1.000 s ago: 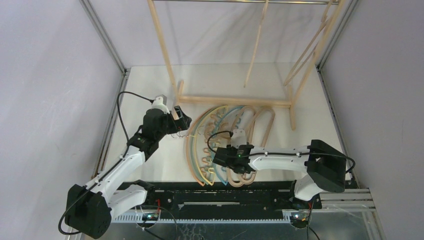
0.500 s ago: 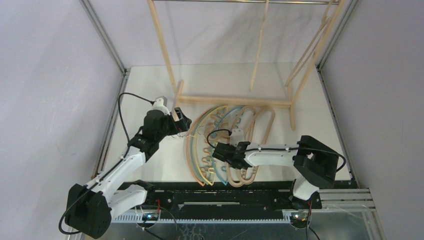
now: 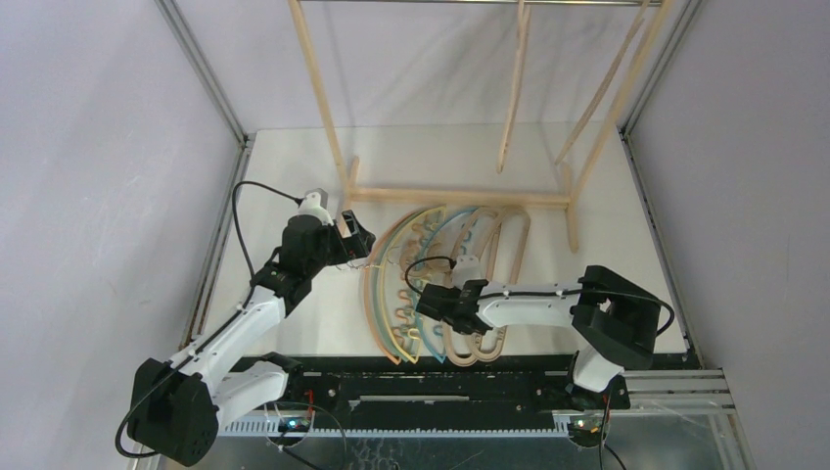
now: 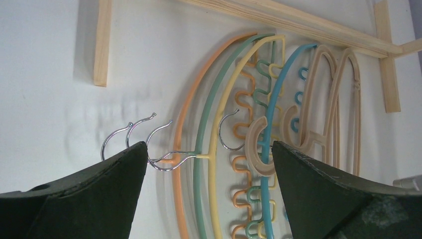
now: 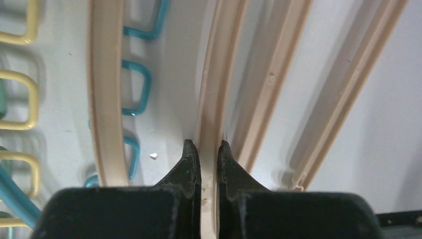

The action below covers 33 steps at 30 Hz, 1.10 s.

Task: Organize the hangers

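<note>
Hangers [image 4: 201,149] are lying fanned on the worktop [image 3: 294,166]; my right jaws are clenching a pale plastic hanger [image 5: 213,89], while my left jaws are gaping above the metal hooks [image 4: 134,132].

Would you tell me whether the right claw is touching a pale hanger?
Touching: the right wrist view shows the right claw clamped on the pale hanger, no gap.

My lab test cell
I work on a white table [image 3: 440,157], boxed in by bare lilac walls [image 3: 88,147] and aluminium posts [image 3: 202,69].
</note>
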{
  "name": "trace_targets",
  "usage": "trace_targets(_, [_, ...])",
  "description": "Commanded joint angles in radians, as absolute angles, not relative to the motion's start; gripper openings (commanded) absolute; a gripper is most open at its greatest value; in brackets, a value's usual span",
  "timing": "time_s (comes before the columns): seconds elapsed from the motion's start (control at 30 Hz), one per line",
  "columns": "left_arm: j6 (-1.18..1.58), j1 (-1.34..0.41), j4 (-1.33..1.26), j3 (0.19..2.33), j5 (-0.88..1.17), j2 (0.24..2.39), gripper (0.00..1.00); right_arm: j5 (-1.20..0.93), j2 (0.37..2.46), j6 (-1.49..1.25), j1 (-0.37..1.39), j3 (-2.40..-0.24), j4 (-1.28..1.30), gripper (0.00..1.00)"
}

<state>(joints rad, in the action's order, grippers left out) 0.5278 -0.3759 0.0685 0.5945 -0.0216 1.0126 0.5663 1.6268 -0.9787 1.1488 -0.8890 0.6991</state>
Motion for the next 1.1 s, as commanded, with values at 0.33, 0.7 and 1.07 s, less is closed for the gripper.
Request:
trace_targets(0.33, [0.540,-0.381,0.033,0.592,-0.019,0.987,1.00,0.830,1.452,-1.123,1.315,-1.176,1.162,0.00])
trace_targets(0.7, [0.549,-0.382,0.034,0.588,-0.023,0.959,0.99,0.593,1.364,-0.715,1.226,-1.304,0.761,0.00])
trace_targets(1.07, [0.551,-0.382,0.043,0.600,-0.017,0.925,0.99,0.435,1.512,-0.516,1.106,-1.680,0.600,0.00])
